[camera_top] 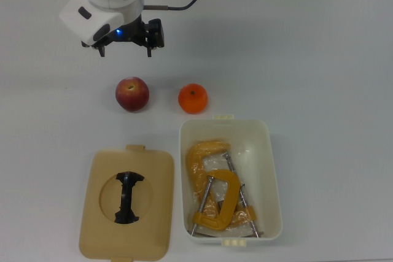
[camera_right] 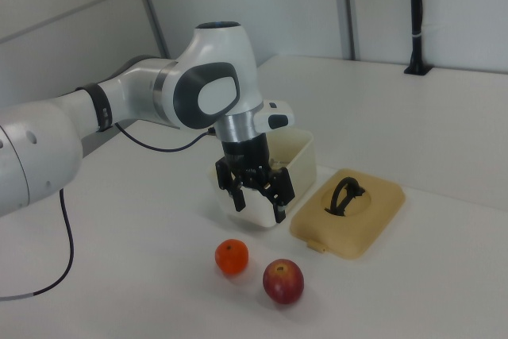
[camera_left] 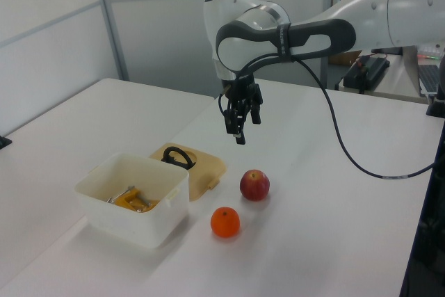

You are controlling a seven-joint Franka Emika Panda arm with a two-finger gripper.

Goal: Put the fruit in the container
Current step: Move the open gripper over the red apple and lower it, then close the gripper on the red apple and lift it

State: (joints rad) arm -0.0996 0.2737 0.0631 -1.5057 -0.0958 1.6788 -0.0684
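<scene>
Apple point(camera_top: 132, 94) and orange point(camera_top: 193, 98) sit side by side on the white table point(camera_top: 319, 59), a small gap between them, apple on the top view's left; both bare on the tabletop, neither one in the tub; in the right view the apple point(camera_right: 283, 281) lies nearest the camera with the orange point(camera_right: 232, 256) just to the right view's left of it.

Cream-white tub point(camera_top: 273, 176) stands open just below the orange in the top view, its upper short end with a latch tab close to the orange but not touching; inside lie yellow C-clamps point(camera_top: 215, 191) with metal screw rods, filling much of the floor; how many clamps, cannot tell for sure; no fruit among them.

Flat tan lid point(camera_top: 101, 219) lies on the table beside the tub, on the top view's left, below the apple, black handle point(camera_top: 127, 196) facing up.

Gripper point(camera_top: 124, 50) hangs in the air above the table, beyond the apple, well clear of both fruits; its two black fingers point down and stand apart, holding nothing; in the left view the gripper point(camera_left: 238, 130) is well above the apple point(camera_left: 254, 185) and the orange point(camera_left: 225, 222); a black cable point(camera_left: 348, 158) runs from the wrist.
</scene>
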